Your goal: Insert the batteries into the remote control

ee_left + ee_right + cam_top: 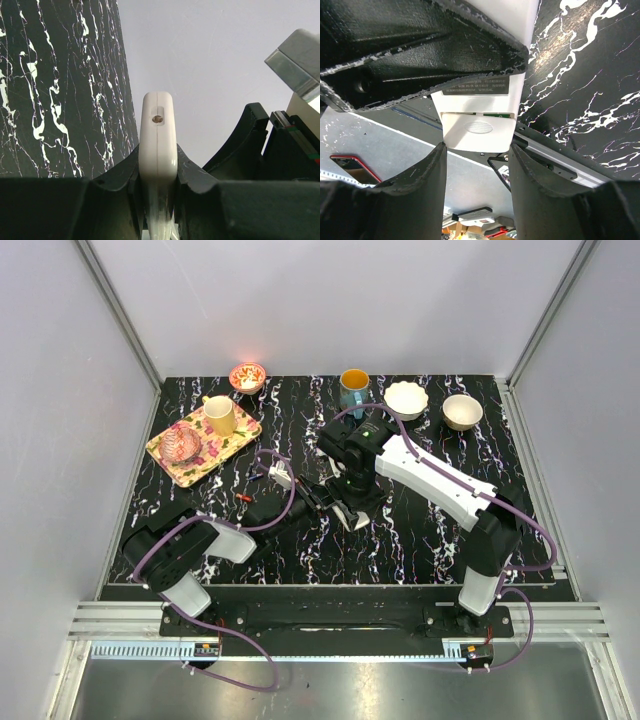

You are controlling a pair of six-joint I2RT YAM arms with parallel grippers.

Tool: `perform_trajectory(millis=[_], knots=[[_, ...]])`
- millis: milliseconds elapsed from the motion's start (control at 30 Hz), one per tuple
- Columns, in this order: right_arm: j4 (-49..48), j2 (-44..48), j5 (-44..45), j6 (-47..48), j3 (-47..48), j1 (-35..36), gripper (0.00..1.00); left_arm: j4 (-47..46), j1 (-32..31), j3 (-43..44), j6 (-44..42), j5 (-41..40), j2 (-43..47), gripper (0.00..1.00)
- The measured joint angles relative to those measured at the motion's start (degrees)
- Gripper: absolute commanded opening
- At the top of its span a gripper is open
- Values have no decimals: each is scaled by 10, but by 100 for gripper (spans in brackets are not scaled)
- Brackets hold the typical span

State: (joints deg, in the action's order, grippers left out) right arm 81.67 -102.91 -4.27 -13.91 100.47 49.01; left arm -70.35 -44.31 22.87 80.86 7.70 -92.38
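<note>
Pinching remote control [158, 135] edge-on, nose outward along left tool [158, 169]; right tool's [477, 156] state unclear.

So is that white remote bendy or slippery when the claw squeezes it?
Probably stiff: the remote control stands straight out of the left claw, pinched around its middle, without sagging. Its smooth glossy shell could be slippery, so a push might twist it. Thin plastic, so likely light.
</note>
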Motion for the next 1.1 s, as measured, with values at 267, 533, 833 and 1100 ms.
perform_trajectory(millis=[267, 533, 833, 1100], knots=[[-7, 0, 0, 0, -5, 0, 0, 0, 3, 0, -6, 1, 0, 0], [-8, 0, 0, 2, -8, 0, 0, 0, 3, 0, -15, 4, 3, 0], [2, -8, 2, 2, 4, 0, 0, 0, 3, 0, -16, 3, 5, 0], [20, -21, 3, 2, 19, 0, 0, 0, -2, 0, -18, 0, 5, 0]])
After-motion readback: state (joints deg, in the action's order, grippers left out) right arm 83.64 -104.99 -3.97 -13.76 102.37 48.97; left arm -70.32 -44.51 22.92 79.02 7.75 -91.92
